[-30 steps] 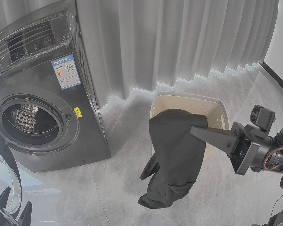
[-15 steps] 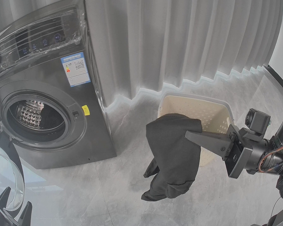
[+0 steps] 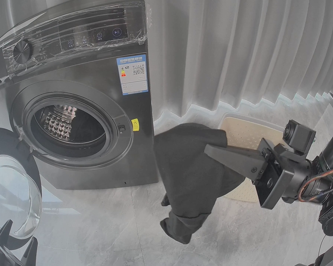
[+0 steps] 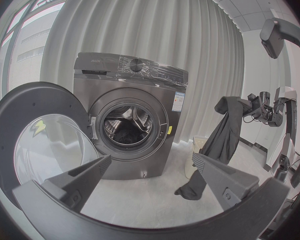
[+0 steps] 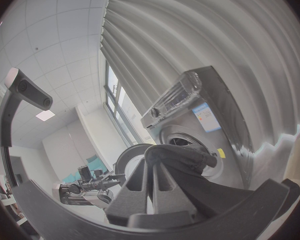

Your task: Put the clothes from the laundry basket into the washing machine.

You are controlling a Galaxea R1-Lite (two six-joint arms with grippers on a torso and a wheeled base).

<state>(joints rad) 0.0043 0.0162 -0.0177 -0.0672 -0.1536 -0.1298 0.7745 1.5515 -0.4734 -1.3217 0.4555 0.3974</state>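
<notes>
A dark garment [image 3: 188,174] hangs in the air, right of the grey washing machine [image 3: 85,74], with my right gripper [image 3: 212,151] shut on its upper edge. Its lower end dangles just above the floor. In the right wrist view the fingers [image 5: 160,184] pinch the folded cloth [image 5: 180,157]. The machine's round opening [image 3: 68,128] stands open, with dark clothes inside the drum [image 4: 125,135]. The beige laundry basket [image 3: 248,133] sits on the floor behind the garment, partly hidden. My left gripper [image 4: 150,167] is open and low, near the machine's open door [image 4: 40,134].
White curtains [image 3: 229,37] hang behind the machine and the basket. The glass door [image 3: 11,193] swings out at the machine's left, close to my left gripper [image 3: 16,241]. Grey tiled floor [image 3: 100,226] lies in front of the machine.
The head view has swung so the machine sits more central. My right gripper carried the dark garment left, away from the basket and closer to the machine. The left gripper swung along with the head view.
</notes>
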